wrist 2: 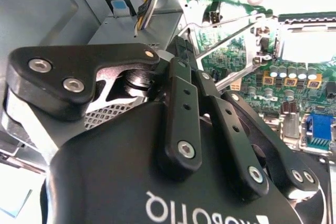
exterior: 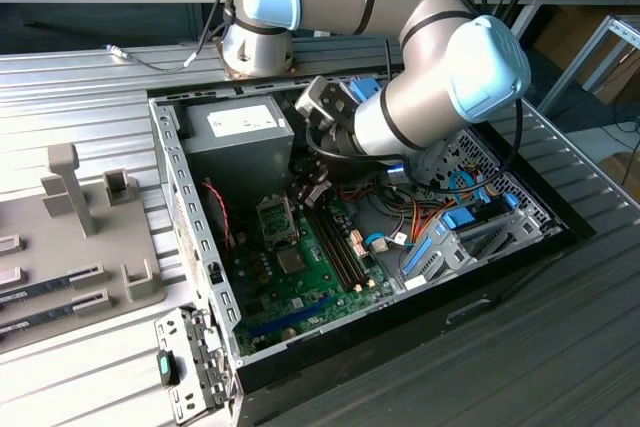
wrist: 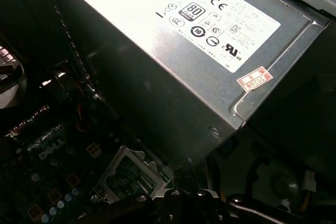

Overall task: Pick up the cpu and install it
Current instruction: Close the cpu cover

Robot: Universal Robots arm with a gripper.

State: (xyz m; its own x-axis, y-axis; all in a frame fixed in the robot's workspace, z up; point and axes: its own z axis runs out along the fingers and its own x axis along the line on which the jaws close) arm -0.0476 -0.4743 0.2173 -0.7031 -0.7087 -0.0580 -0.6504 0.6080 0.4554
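Note:
My gripper point(exterior: 316, 193) hangs inside the open computer case point(exterior: 190, 237), between the grey power supply box point(exterior: 235, 132) and the processor socket point(exterior: 277, 219). In the second wrist view the gripper point(wrist 2: 181, 45) has its black fingers drawn together, shut, with nothing visible between them. Their tips sit right beside the raised metal socket frame point(wrist 2: 231, 45). A bright silvery square, which I take for the cpu point(wrist 2: 304, 43), lies flat in the socket past that frame. The first wrist view shows the power supply point(wrist: 184, 40) close by and the socket frame point(wrist: 131, 174) below it.
A smaller dark-grey chip point(exterior: 291, 262) sits on the green board, with memory slots point(exterior: 335, 247) beside it. Coloured cables point(exterior: 400, 217) and blue drive brackets point(exterior: 455, 222) crowd the exterior view's right of the case. A grey fixture plate point(exterior: 90, 237) lies outside the case on the exterior view's left.

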